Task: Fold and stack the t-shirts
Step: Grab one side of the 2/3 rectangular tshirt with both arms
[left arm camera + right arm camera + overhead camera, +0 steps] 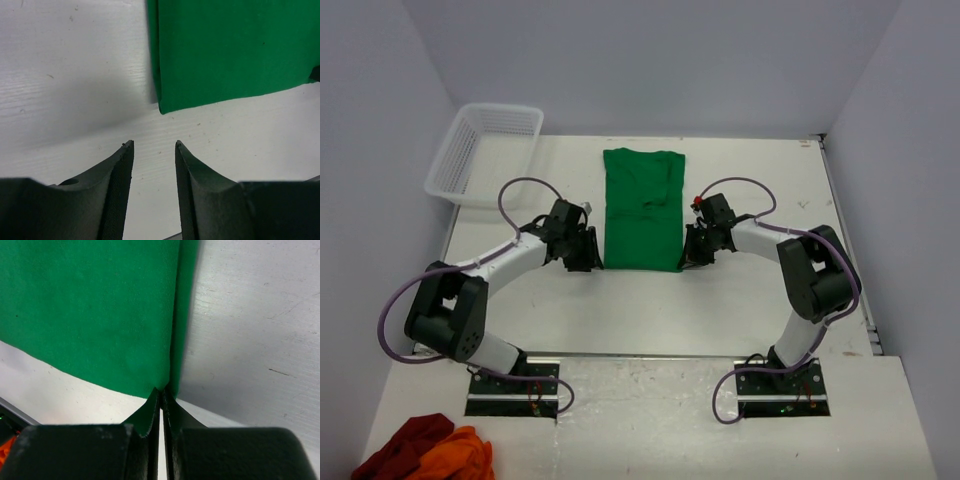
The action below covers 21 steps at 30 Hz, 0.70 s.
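Note:
A green t-shirt (642, 208) lies folded into a long strip in the middle of the table. My left gripper (588, 250) is open and empty, just left of the shirt's near left corner (165, 107), not touching it. My right gripper (692, 250) is shut on the shirt's near right corner (162, 385); green cloth is pinched between the jaws. The shirt fills the upper left of the right wrist view (90, 310) and the upper right of the left wrist view (235, 50).
A white plastic basket (485, 150) stands at the far left corner of the table. A pile of red and orange clothes (425, 450) lies at the near left, beside the left arm's base. White walls close in the table on three sides.

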Available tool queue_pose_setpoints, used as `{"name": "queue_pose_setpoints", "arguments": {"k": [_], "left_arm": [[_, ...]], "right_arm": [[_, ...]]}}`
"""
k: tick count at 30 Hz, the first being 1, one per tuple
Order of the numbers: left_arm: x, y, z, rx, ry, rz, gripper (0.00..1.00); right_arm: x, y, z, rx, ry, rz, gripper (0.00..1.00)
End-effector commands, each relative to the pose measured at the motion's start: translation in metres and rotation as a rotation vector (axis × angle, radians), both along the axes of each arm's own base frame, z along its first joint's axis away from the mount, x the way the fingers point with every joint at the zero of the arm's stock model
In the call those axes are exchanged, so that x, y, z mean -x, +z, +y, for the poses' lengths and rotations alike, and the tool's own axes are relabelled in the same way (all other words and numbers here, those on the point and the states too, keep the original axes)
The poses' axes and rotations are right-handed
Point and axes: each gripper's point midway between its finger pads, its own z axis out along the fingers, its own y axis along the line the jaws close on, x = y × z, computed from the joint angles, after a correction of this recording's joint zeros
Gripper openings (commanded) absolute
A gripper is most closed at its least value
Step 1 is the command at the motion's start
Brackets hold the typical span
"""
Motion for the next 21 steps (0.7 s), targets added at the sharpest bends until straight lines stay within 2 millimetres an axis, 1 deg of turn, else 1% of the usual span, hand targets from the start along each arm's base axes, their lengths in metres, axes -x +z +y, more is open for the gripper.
{"name": "queue_pose_setpoints", "arguments": {"k": [1,2,6,12,17,21], "left_arm": [[-0.012,-0.001,-0.014,0.056,-0.011,-0.020,0.40],[-0.015,-0.003,-0.015,0.055,-0.012,-0.023,0.40],[-0.021,-0.013,-0.019,0.051,-0.013,0.001,0.40],[-0.032,-0.020,-0.026,0.059,-0.020,0.013,0.41],[-0.041,-0.016,-0.031,0.071,-0.024,-0.002,0.42],[-0.044,-0.018,-0.031,0.063,-0.023,0.009,0.43]], "right_arm": [[-0.004,0.001,0.003,-0.004,0.004,-0.023,0.00],[-0.004,0.003,0.004,-0.007,0.008,-0.029,0.00],[-0.002,0.001,0.004,-0.004,0.011,-0.024,0.00],[-0.002,0.000,0.005,-0.005,0.015,-0.020,0.00],[-0.001,-0.001,0.004,-0.004,0.020,-0.017,0.00],[-0.002,0.002,0.004,-0.005,0.013,-0.023,0.00]]}}
